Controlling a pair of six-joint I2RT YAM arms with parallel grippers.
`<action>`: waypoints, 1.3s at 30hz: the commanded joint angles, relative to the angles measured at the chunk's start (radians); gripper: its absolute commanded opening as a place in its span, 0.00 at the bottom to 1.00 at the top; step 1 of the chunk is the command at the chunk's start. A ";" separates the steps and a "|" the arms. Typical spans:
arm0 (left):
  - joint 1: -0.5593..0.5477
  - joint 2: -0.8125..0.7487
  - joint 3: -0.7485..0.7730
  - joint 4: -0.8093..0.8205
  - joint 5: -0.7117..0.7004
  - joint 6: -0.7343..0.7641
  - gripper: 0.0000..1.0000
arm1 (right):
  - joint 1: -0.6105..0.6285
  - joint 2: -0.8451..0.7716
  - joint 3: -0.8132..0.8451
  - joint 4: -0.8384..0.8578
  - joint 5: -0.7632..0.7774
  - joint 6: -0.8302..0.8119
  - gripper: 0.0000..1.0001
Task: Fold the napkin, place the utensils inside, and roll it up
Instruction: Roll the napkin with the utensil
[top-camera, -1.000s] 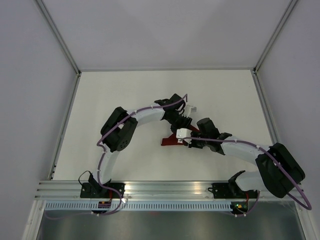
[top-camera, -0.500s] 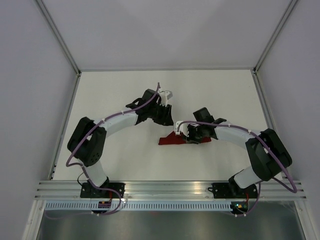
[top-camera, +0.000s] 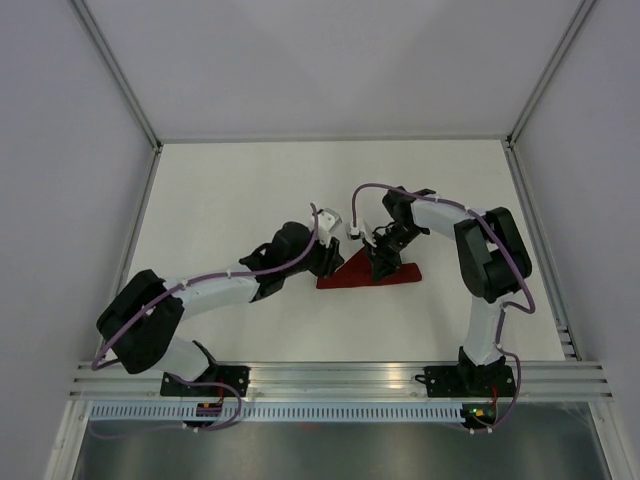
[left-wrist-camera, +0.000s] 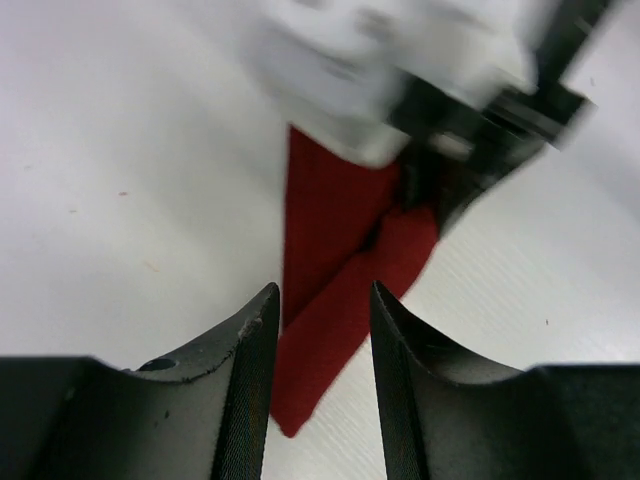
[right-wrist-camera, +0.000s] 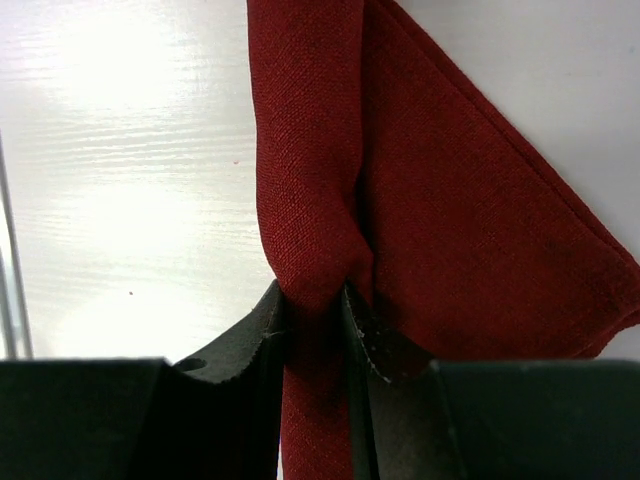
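Note:
The dark red napkin (top-camera: 397, 275) lies mid-table as a folded wedge with a rolled strip along one side. My right gripper (top-camera: 381, 260) comes at it from behind and is shut on that rolled strip (right-wrist-camera: 310, 180), the cloth pinched between its fingers (right-wrist-camera: 262, 330). My left gripper (top-camera: 333, 262) hangs at the napkin's left tip, open. The pointed cloth end (left-wrist-camera: 330, 300) lies on the table below the gap without touching either finger. In the left wrist view the right gripper (left-wrist-camera: 470, 130) shows blurred beyond the cloth. The utensils are hidden.
The white tabletop (top-camera: 230, 190) is bordered by metal rails (top-camera: 135, 240) at the left and right and a rail (top-camera: 330, 375) along the near edge. Both arms reach inward, their grippers close together over the table's middle.
The left arm has swung up from behind the napkin and now reaches in from the left at its tip. The right arm's elbow moved back and its jaws tightened on the cloth.

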 joint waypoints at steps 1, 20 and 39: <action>-0.144 -0.026 -0.053 0.172 -0.154 0.224 0.47 | -0.001 0.144 0.057 -0.171 -0.022 -0.094 0.27; -0.344 0.327 0.090 0.203 -0.279 0.686 0.57 | -0.020 0.318 0.212 -0.240 0.006 -0.060 0.27; -0.327 0.459 0.212 -0.097 -0.094 0.624 0.02 | -0.035 0.249 0.167 -0.129 0.012 0.035 0.68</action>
